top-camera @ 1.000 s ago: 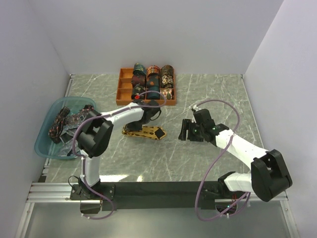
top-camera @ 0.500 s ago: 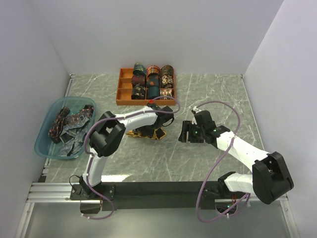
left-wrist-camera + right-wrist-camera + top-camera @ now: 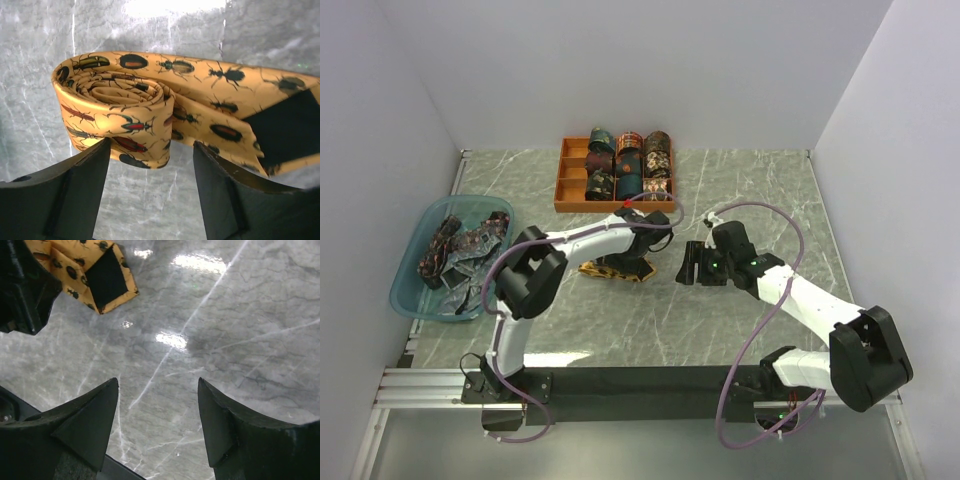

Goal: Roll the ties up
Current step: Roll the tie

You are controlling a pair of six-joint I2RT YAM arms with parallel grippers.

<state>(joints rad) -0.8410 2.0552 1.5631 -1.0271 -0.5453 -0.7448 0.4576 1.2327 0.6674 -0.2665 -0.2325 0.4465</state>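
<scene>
A mustard-gold tie (image 3: 115, 112) printed with beetles lies on the marble table, its left part wound into a loose roll and its tail (image 3: 235, 107) flat to the right, dark lining showing at the end. In the top view the same tie (image 3: 618, 268) sits mid-table. My left gripper (image 3: 151, 150) is open, its fingers (image 3: 75, 190) either side of the roll's near edge, gripping nothing. My right gripper (image 3: 157, 385) is open over bare table, right of the tie's end (image 3: 102, 277); in the top view this right gripper (image 3: 688, 265) hovers close to the left gripper (image 3: 636, 254).
An orange compartment tray (image 3: 610, 208) at the back holds several rolled ties. A translucent blue basin (image 3: 470, 201) on the left holds several loose dark ties. White walls close in the table on three sides.
The left gripper has travelled right along the mustard tie, which is now shorter and rolled at one end, and its jaws have opened off the roll. The right gripper edged slightly left.
</scene>
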